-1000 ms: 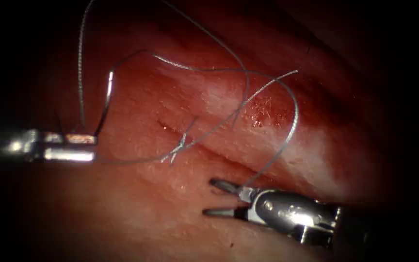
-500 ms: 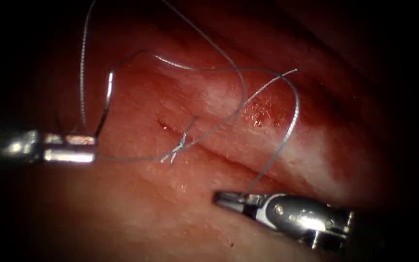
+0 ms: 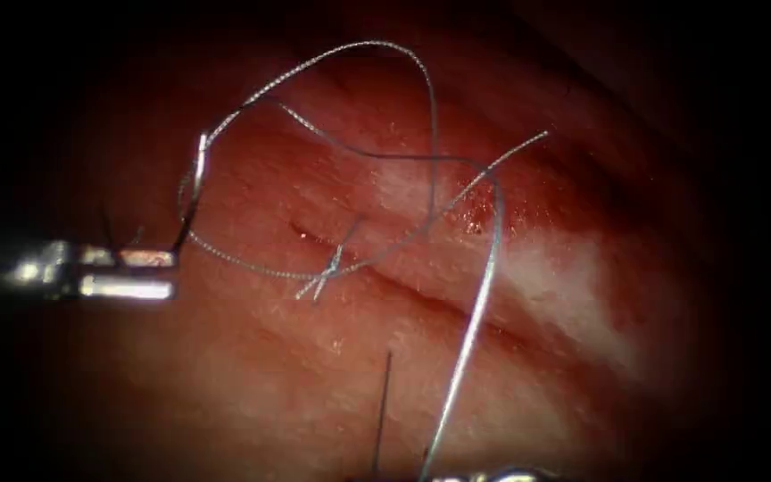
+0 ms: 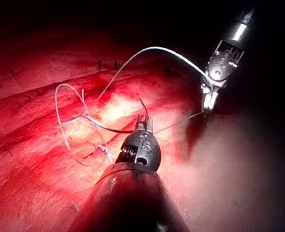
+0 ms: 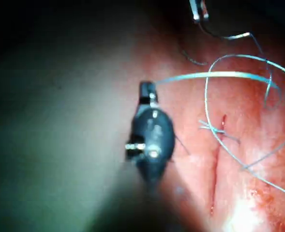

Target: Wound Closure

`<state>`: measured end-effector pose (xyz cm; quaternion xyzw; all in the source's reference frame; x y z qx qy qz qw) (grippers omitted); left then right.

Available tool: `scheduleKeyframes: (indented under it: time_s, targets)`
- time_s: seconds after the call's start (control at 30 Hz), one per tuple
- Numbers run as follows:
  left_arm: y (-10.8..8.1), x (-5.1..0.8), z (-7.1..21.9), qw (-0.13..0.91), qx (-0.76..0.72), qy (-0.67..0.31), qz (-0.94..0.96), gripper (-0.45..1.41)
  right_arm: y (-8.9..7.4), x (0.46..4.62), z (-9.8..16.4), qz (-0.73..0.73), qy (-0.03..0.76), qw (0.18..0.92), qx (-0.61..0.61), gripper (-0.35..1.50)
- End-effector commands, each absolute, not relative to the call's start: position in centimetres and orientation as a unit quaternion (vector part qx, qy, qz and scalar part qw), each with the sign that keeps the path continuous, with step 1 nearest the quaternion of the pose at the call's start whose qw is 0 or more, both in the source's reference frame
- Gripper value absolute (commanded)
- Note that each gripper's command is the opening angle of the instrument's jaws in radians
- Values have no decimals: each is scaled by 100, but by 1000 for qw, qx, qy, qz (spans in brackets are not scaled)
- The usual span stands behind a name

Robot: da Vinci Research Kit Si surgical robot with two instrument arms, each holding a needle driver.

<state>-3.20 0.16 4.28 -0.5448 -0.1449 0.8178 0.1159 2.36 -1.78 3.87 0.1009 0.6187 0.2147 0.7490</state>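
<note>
Left pincer (image 3: 158, 270) is clenched on the needle (image 3: 196, 192) near its lower end, left of the cut (image 3: 421, 299), clear of the tissue (image 3: 314, 375). Right pincer (image 5: 147, 89) grips the thread (image 3: 470, 335), strand running up and slightly right.

The tissue (image 3: 332, 357) is viewed from above and in front by the endoscope. Each wrist view is taken close along its own shaft. The knotted thread (image 3: 327, 268) at the cut is shared by all three.
</note>
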Motion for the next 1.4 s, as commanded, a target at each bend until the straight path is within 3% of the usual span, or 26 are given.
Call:
scheduleKeyframes:
  time_s: [0.03,0.13,0.17,0.2,0.23,0.27,0.33,0.83,1.33,1.4]
  targets:
    - [11,-325,433,116,-545,-146,818,-45,-186,250,371,207,627,744,102,-35]
    - [11,-325,433,116,-545,-146,818,-45,-185,255,350,185,637,743,82,-35]
    - [11,-325,433,116,-545,-146,818,-45,-181,256,347,183,638,744,79,19]
    - [11,-325,433,116,-545,-146,818,-45,-181,256,347,183,638,744,79,19]
    - [11,-325,433,116,-545,-146,818,-45,-179,255,350,181,638,745,77,42]
    - [11,-325,432,116,-545,-146,818,-45,-174,251,361,175,638,747,69,79]
    - [11,-325,432,116,-545,-146,818,-45,-171,247,376,173,638,747,66,91]
    - [17,-301,396,118,-558,-157,806,-45,-168,220,524,148,583,799,23,93]
    - [9,-251,372,110,-562,-155,805,-45,-162,226,591,162,557,814,-30,79]
    - [10,-246,374,111,-561,-154,806,-45,-165,230,595,161,556,815,-32,71]
